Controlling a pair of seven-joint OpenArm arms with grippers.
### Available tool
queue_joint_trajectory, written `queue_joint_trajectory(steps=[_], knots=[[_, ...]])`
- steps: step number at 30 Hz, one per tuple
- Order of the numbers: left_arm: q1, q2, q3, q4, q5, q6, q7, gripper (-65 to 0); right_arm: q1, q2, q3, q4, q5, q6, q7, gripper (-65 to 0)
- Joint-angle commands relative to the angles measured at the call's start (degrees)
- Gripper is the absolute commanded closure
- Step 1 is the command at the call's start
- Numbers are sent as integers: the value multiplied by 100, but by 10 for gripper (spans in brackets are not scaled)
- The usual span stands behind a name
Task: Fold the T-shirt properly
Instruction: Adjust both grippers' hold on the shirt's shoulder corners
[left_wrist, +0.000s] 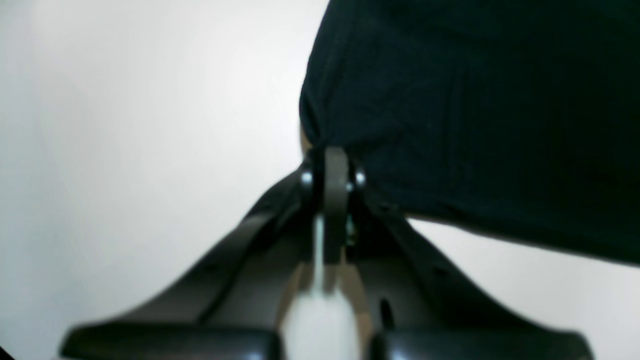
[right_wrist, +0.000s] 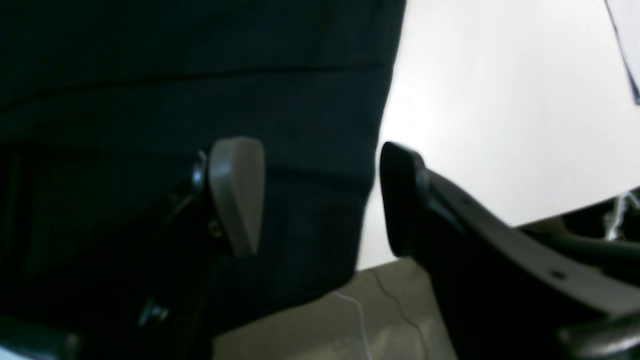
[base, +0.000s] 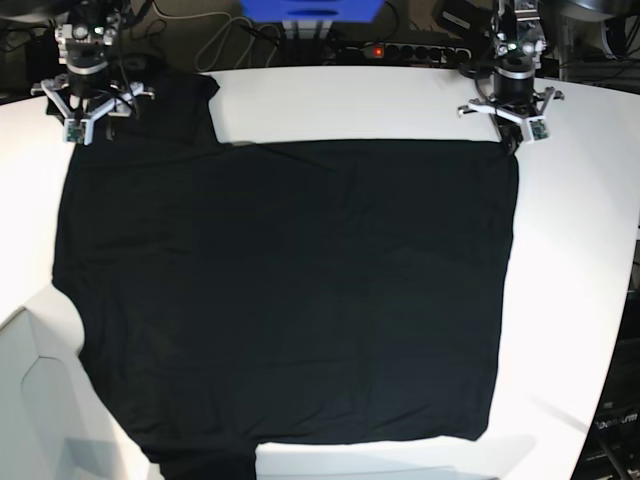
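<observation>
1. The T-shirt (base: 290, 300), large and black, is being shown spread flat across the white table (base: 580, 260).
2. Its corner at 1 o'clock is being pinched by the closed left gripper (left_wrist: 330, 165).
3. At 11 o'clock, the right gripper (right_wrist: 320, 200) is being held wide open over the cloth edge, holding nothing.

Both arms reach down at the surface's far corners. The left gripper (left_wrist: 334, 165) has its fingers (left_wrist: 336, 200) pinched together on cloth; the right gripper (right_wrist: 320, 195) holds its fingers (right_wrist: 237, 192) wide apart.
</observation>
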Motion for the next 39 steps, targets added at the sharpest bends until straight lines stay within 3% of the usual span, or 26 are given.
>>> queue_joint_trajectory(steps=[1, 25, 27, 28, 32, 39], knots=[[49, -50, -46, 86, 3, 3, -104, 0, -66, 35, 58, 30, -21, -7, 78, -380], [58, -41, -46, 77, 38, 3, -104, 0, 418, 114, 479, -990, -30, 2, 96, -378], [58, -50, -46, 86, 38, 3, -104, 0, 409, 114, 479, -990, -30, 142, 96, -376], [58, -59, -46, 86, 38, 3, -104, 0, 409, 114, 479, -990, -30, 362, 96, -371], [58, -67, -46, 103, 47, 3, -104, 0, 435, 106, 523, -1016, -30, 1356, 87, -272], [58, -59, -46, 103, 47, 3, -104, 0, 444, 114, 532, -1227, -30, 1452, 87, -63]])
